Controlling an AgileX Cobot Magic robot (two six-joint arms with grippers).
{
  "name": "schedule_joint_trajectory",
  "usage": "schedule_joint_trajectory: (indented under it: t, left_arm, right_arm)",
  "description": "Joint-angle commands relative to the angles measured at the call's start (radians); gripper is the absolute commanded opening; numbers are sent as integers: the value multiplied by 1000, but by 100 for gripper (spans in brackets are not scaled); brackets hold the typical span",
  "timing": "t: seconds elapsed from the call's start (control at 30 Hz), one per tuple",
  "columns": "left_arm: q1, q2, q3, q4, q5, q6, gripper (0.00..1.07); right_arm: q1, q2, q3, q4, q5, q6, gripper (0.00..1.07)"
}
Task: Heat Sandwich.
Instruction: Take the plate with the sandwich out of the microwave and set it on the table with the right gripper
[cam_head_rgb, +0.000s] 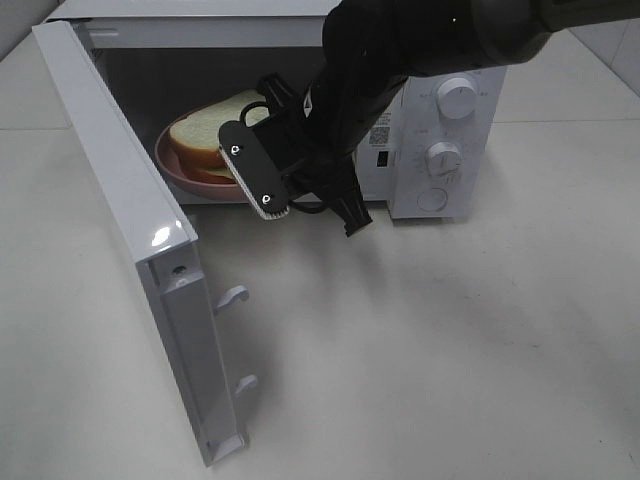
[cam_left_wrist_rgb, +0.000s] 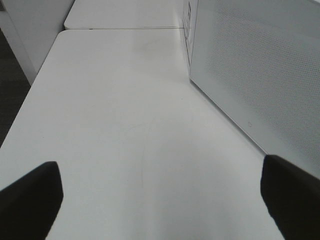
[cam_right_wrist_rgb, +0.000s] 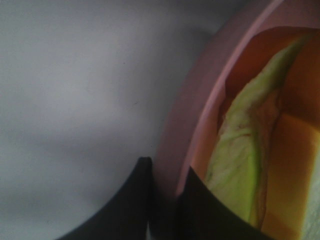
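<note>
Black arm (cam_head_rgb: 400, 60), pale-edged plate (cam_head_rgb: 255, 175) (2 screws), black cables (cam_head_rgb: 345, 205)

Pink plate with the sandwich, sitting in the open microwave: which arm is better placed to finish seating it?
Right: its claw is shut on the pink plate rim. The left claw hangs open outside, beside the door.

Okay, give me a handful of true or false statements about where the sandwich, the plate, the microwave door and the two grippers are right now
1. The microwave door stands open. True.
2. The sandwich lies on the bare table. False: it sits on the pink plate at the microwave's opening.
3. The right gripper is closed on the plate's rim. True.
4. The left gripper holds the sandwich. False: it is open and empty, over the white table beside the microwave.
5. Green filling shows between the bread slices. True.
</note>
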Motion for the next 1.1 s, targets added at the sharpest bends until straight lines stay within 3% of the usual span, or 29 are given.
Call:
schedule_joint_trajectory:
  t: [0.03, 1.1]
  left_arm:
    - [3, -25, 3, 3, -2, -1, 101]
    - [3, -25, 3, 3, -2, -1, 101]
  right_arm:
    - [12, -43, 33, -5, -45, -22, 0]
    - [15, -355, 456, -11, -203, -20, 0]
